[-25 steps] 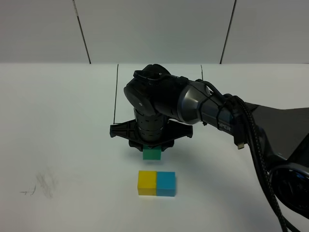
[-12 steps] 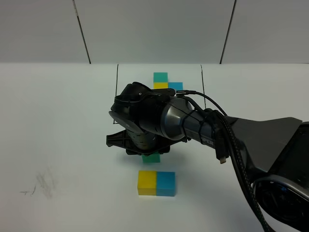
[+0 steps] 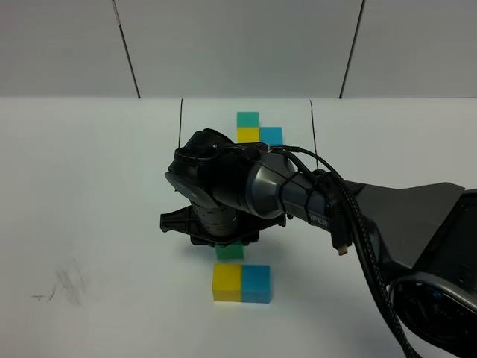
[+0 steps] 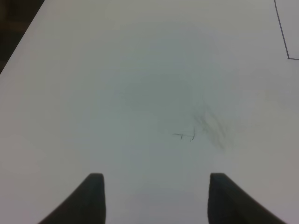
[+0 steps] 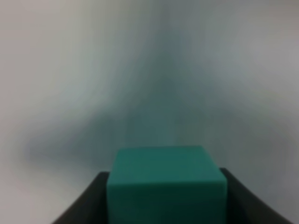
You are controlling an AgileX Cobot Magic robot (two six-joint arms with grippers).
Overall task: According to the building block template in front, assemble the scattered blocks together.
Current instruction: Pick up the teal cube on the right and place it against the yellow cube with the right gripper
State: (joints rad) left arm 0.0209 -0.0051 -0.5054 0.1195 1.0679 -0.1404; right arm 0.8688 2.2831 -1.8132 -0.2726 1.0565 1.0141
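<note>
Tabletop (image 3: 89, 186) is plain white, faintly scuffed, below grey wall panels. Right gripper (image 3: 223, 242) clamps the teal-green cube (image 5: 166, 184) just behind the touching yellow cube (image 3: 226, 282) and blue cube (image 3: 256, 283); the template (image 3: 256, 129) sits beyond. Left gripper (image 4: 154, 198) holds nothing, its fingers apart

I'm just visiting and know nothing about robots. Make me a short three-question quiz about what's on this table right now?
1. True or false: the right gripper is shut on the teal-green block.
2. Which two loose blocks already sit joined on the table? A) yellow block and blue block B) teal-green and blue C) red and yellow
3. Fill in: in the template between the black lines, the teal-green cube sits behind the ______ cube.

Key: 1 true. 2 A. 3 yellow.
</note>
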